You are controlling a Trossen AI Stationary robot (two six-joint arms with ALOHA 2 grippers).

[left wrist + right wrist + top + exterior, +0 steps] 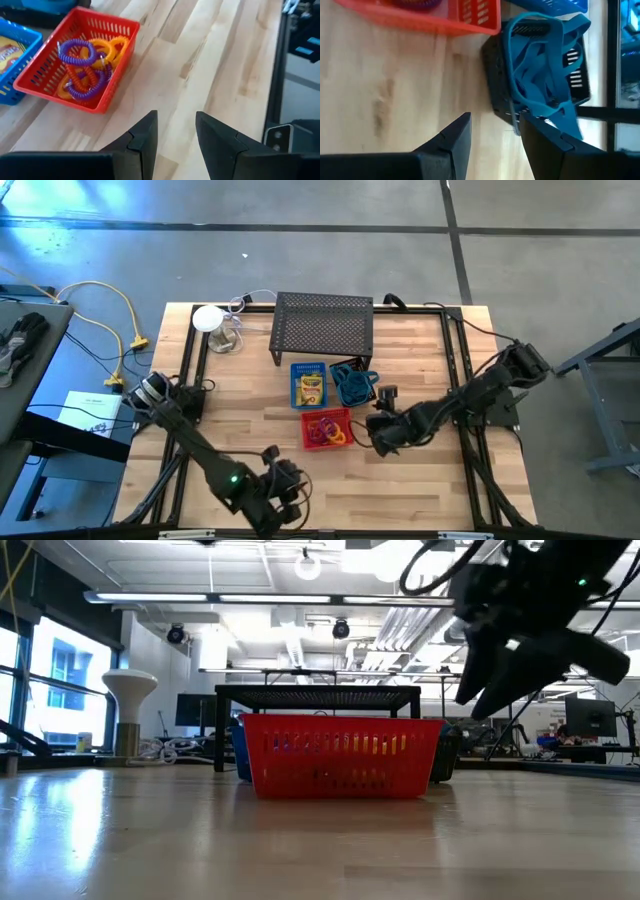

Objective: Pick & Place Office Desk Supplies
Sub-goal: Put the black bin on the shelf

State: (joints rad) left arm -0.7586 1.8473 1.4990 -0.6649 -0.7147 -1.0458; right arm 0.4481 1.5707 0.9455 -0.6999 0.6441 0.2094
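Purple, orange and yellow coil rings (pixel 85 65) lie in a red bin (pixel 327 442). A little yellow printed box (pixel 311 387) sits in the blue bin (pixel 296 370). Bluish looped cords (pixel 537 70) fill the black bin (pixel 495 80) and hang over its rim. My right gripper (pixel 495 145) is open and hovers above the table (pixel 430 480), just right of the red bin and on the near side of the black bin. Near the table's front edge, left of the red bin, my left gripper (pixel 175 142) is open over bare wood.
A black mesh rack (pixel 322 328) stands behind the three bins. A white lamp-like thing (pixel 208 318) with a metallic base stands at the far left corner. Bare wood lies left of the bins and along the near edge.
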